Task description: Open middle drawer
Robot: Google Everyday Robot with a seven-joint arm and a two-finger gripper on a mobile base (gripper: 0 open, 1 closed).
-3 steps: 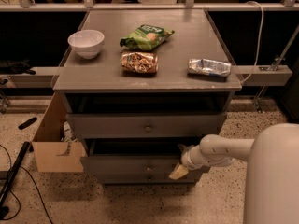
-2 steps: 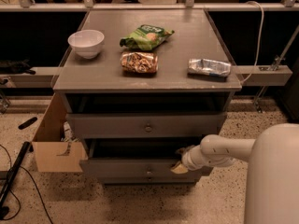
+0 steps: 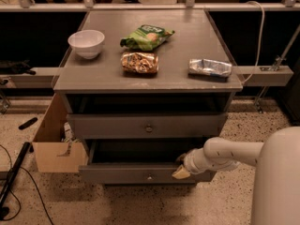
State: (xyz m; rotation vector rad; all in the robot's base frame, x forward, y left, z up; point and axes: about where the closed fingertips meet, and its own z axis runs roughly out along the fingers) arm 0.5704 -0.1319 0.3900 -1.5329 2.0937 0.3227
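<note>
The gripper point(image 3: 181, 172), a cream wedge-shaped tip on a smooth, rounded white arm point(image 3: 225, 156), sits at the top edge of the middle drawer point(image 3: 117, 175), right of centre. I cannot tell whether it is parted or closed. The drawer is a flat, grey-painted front standing out from the cabinet, with a dark hollow above it. Its small round metal knob point(image 3: 149, 176) lies at 9 o'clock from the gripper. At 11 o'clock is the upper drawer point(image 3: 108, 125), also plain grey. On the matte grey tabletop point(image 3: 187, 36) at 12 o'clock lie a crinkled silver foil packet point(image 3: 210, 67), a brown snack bag point(image 3: 139, 62), a green bag point(image 3: 146, 36) and a round white bowl point(image 3: 86, 43). A cardboard box point(image 3: 51, 149) stands at 9 o'clock on the speckled floor point(image 3: 225, 205).
</note>
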